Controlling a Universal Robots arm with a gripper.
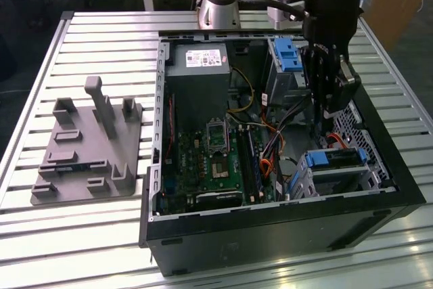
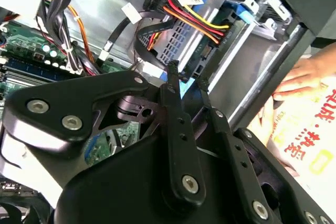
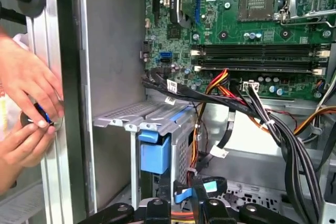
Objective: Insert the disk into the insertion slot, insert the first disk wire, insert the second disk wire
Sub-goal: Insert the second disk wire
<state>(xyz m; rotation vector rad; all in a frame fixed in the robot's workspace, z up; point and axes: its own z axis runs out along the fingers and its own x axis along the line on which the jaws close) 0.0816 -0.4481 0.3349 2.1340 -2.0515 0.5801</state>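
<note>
The disk (image 1: 338, 165), silver-grey in its blue carrier, sits inside the insertion slot (image 1: 306, 182), a silver cage at the case's near corner on the exterior view's right. In the second wrist view a black plug (image 2: 206, 62) with red, yellow and orange wires sits against the disk's (image 2: 184, 43) end. My gripper (image 1: 330, 107) hangs just above the cage. Its fingertips (image 2: 171, 71) stand close together at that plug, with a small blue wire connector (image 2: 184, 87) pinched between them. The same blue connector (image 3: 182, 195) shows at my gripper (image 3: 187, 199) in the first wrist view.
The open computer case (image 1: 270, 235) lies on a slatted metal table (image 1: 101, 38). A taller silver bay with a blue latch (image 1: 285, 54) stands at the back. Bundled cables (image 3: 262, 124) cross the motherboard (image 1: 216, 160). A person's hands (image 3: 26, 93) work at the case's outer edge. A grey fixture (image 1: 88, 147) lies on the exterior view's left.
</note>
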